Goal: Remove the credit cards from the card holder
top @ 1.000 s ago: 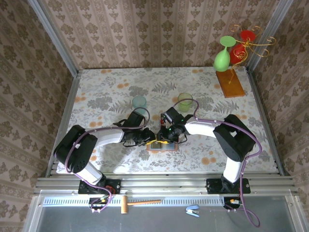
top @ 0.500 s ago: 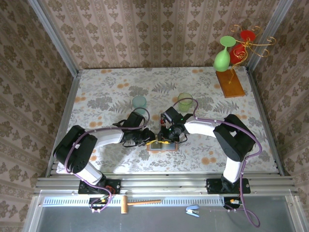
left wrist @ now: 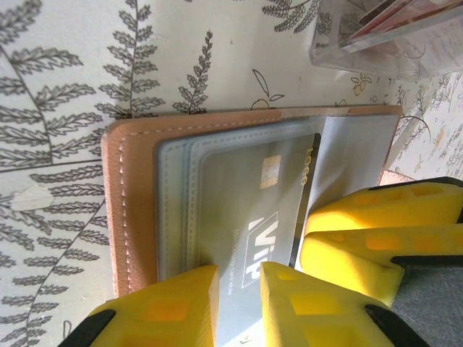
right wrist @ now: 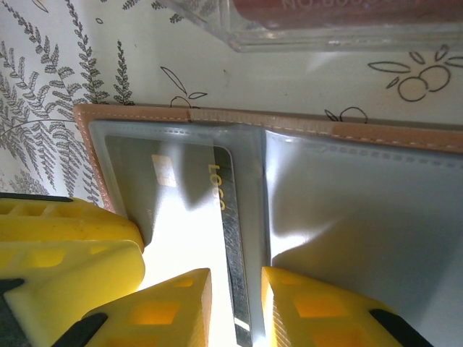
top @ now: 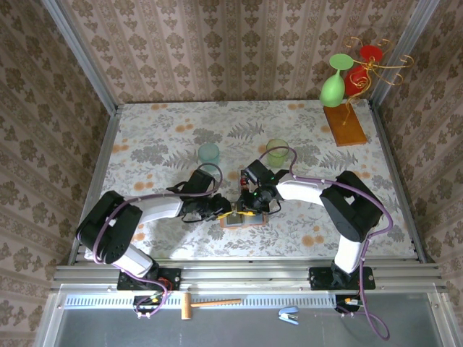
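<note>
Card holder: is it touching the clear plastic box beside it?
Apart. The right wrist view shows a strip of bare patterned tablecloth between the card holder and the clear plastic box.

Top looks down — both wrists, close, share the card holder [left wrist: 130, 217].

1. left arm: base at the near left, elbow thrown out to the left, forearm reaching right toward the centre.
2. left claw [top: 223, 210]: carried low, pointing right; yellow fingers [left wrist: 170, 307] with the jaws a narrow slit apart.
3. right arm: base at the near right, elbow out to the right, forearm reaching left.
4. right claw [top: 254, 205]: low, tilted down; yellow fingers [right wrist: 318, 311] with the jaws also a narrow slit apart.
5. Both claws meet at the centre, tips just beside each other.
</note>
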### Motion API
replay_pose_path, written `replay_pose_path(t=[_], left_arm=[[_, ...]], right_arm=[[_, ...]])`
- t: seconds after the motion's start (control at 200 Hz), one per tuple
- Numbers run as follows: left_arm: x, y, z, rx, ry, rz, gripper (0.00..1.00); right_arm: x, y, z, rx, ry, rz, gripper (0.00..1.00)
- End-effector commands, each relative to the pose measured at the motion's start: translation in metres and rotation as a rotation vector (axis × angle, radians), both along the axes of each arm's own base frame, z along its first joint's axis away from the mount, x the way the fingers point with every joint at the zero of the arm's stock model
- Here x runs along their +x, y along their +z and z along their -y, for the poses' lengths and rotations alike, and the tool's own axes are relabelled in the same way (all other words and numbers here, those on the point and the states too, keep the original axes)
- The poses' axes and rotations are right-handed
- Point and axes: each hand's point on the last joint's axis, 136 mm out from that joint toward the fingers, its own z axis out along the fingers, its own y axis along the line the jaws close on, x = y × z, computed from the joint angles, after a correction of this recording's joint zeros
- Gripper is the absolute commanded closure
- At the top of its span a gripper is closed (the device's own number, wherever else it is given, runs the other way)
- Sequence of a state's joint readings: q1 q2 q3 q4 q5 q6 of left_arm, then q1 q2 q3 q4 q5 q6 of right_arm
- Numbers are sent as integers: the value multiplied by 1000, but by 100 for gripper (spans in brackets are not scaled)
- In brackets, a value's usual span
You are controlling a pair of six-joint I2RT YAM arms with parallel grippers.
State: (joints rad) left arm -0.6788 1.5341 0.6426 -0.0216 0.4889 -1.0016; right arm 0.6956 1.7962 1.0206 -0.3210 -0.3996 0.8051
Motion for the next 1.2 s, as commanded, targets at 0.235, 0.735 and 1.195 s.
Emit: replay_pose_path(t=[0.235,0.735,1.195], left_arm=[[12,13,0,12,11,31,75],[13,6,-8,38,19,23,77],[6,-5,-17,67,28,3,65]], right_arm=[[10,19,-11,56,27,38,76],[12,1,-13,61,20,-3,78],[10,-2,-4,10,15,-3,75]])
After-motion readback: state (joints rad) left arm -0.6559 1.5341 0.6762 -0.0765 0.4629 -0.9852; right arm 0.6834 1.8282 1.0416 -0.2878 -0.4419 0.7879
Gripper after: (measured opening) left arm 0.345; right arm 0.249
